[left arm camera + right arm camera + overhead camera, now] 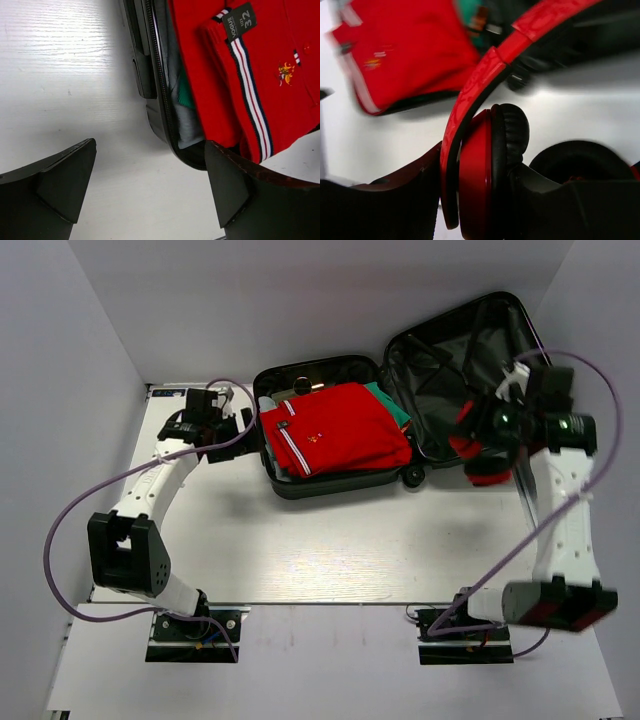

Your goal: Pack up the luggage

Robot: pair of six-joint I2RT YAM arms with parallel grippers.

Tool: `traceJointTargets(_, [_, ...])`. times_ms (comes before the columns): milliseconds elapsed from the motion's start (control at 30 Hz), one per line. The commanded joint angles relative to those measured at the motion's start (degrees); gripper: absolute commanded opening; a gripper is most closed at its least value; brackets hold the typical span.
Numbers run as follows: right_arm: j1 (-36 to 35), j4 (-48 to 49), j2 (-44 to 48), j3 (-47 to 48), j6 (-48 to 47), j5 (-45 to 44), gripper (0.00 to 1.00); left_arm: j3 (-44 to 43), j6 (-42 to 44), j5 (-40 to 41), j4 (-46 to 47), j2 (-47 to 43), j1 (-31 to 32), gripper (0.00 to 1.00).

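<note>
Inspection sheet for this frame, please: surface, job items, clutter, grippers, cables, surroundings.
Surface: white table, wood-grain top.
Job's things: black luggage lying open; red garment over a green item in the half nearer the left arm; other half shows only lining.
Clutter: nothing seen.
Grippers: left gripper open, beside the luggage's outer wall; right gripper shut on red headphones.
Cables: purple cables loop out from both arms.
Surroundings: white walls.
</note>
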State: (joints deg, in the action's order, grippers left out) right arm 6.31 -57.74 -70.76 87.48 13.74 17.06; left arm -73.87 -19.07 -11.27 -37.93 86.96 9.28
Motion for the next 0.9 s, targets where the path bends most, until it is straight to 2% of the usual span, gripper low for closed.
traceJointTargets(0, [-6.1, 5.8, -11.9, 9.7, -2.0, 14.7, 0.0, 0.7, -2.3, -4.4, 2.0, -0.7, -1.6, 1.0])
traceJointTargets(100, [-13.2, 4.3, -23.2, 23.7, -2.7, 14.8, 0.0, 0.8, -3.4, -9.3, 4.8, -0.3, -2.0, 1.0])
traceJointTargets(167, [-15.5, 1.7, -30.7, 37.2, -3.4, 14.8, 0.0, 0.1, -4.8, -12.0, 6.0, 0.2, -2.0, 1.0])
traceJointTargets(267, [-21.2, 2.9, -40.8, 47.1, -1.4, 15.2, 0.0, -0.7, -7.2, -18.0, 8.4, 1.5, -2.0, 1.0])
traceJointTargets(367, [-24.1, 11.0, -46.1, 46.6, 3.0, 18.4, 0.0, -1.4, -9.0, -21.7, 12.2, 4.3, -1.9, 1.0])
traceJointTargets(567, [-29.1, 25.5, -53.0, 44.3, 7.1, 22.0, 0.02, -6.2, -9.2, -21.3, 13.9, 11.8, -0.9, 0.97])
traceJointTargets(600, [-29.3, 26.1, -53.7, 44.4, 8.2, 22.3, 0.11, -6.6, -9.2, -21.1, 14.8, 12.6, -0.6, 0.93])
traceJointTargets(667, [-29.6, 28.0, -55.4, 44.4, 10.2, 23.3, 0.22, -7.6, -9.5, -21.7, 16.2, 15.5, -0.1, 0.9])
traceJointTargets(700, [-29.9, 27.9, -55.6, 44.3, 10.6, 23.2, 0.51, -7.9, -10.2, -22.2, 17.1, 16.0, 0.1, 0.89])
traceJointTargets(733, [-29.9, 28.5, -55.7, 44.2, 10.6, 23.5, 0.75, -8.0, -10.4, -23.1, 18.3, 17.6, 0.3, 0.89])
traceJointTargets(767, [-29.8, 28.7, -55.3, 43.5, 10.9, 23.3, 0.9, -8.5, -11.0, -23.4, 19.5, 18.1, 0.5, 0.87])
traceJointTargets(867, [-29.8, 30.7, -54.1, 42.6, 11.6, 23.3, 0.9, -9.6, -11.7, -24.2, 21.8, 20.4, 1.2, 0.79])
